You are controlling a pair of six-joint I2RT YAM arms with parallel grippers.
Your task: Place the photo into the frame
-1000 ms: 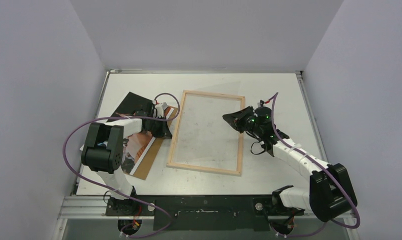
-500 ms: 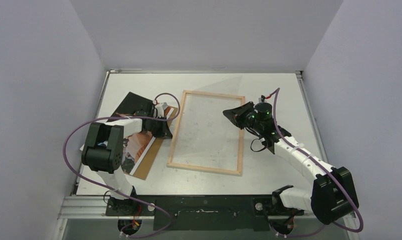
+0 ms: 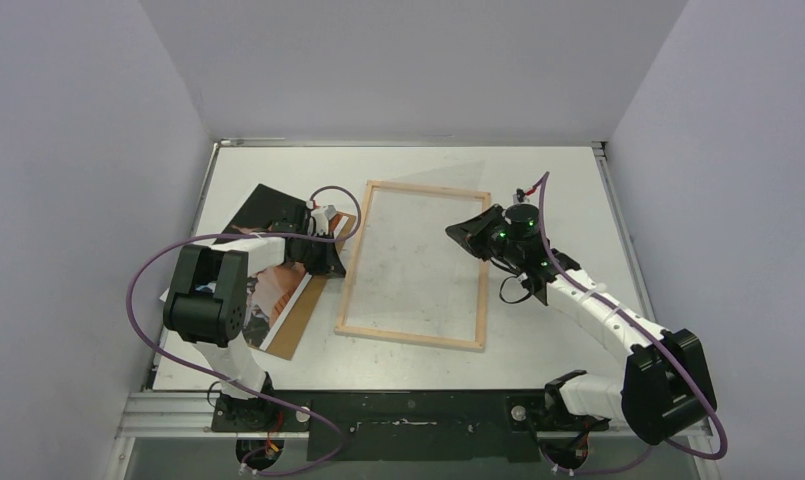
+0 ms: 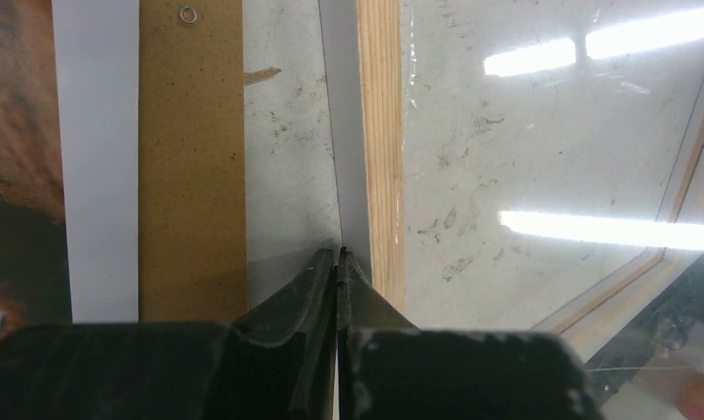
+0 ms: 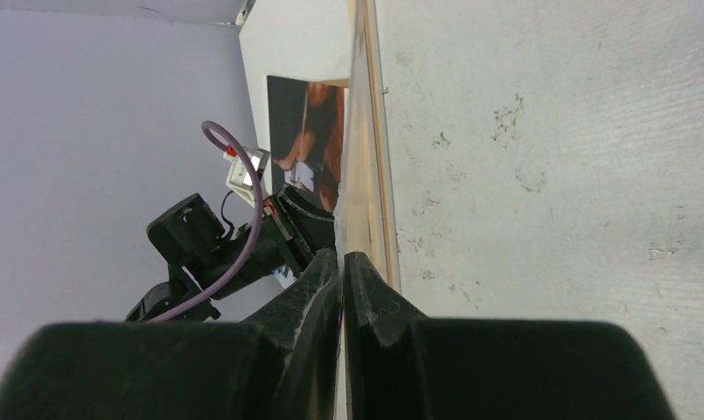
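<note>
The frame (image 3: 356, 262), thin light wood, lies flat mid-table. A clear pane (image 3: 418, 250) sits over it, tilted, and my right gripper pinches its edge. My left gripper (image 3: 336, 262) is shut and empty against the outer side of the frame's left slat (image 4: 380, 131); its tips (image 4: 339, 254) are pressed together. My right gripper (image 3: 458, 232) is shut on the pane's right edge, which runs edge-on (image 5: 357, 131) away from its tips (image 5: 342, 254). The photo (image 3: 263, 205), a dark print with an orange figure and white border (image 4: 94, 157), lies left of the frame, partly under my left arm.
A brown fibreboard backing panel (image 3: 303, 315) lies under the photo, its strip (image 4: 191, 157) showing between the photo and the frame. Pale walls close in the table at the left, back and right. The purple cable (image 3: 143, 275) loops off the left arm.
My right wrist has turned slightly. The left arm, photo and frame have not moved.
</note>
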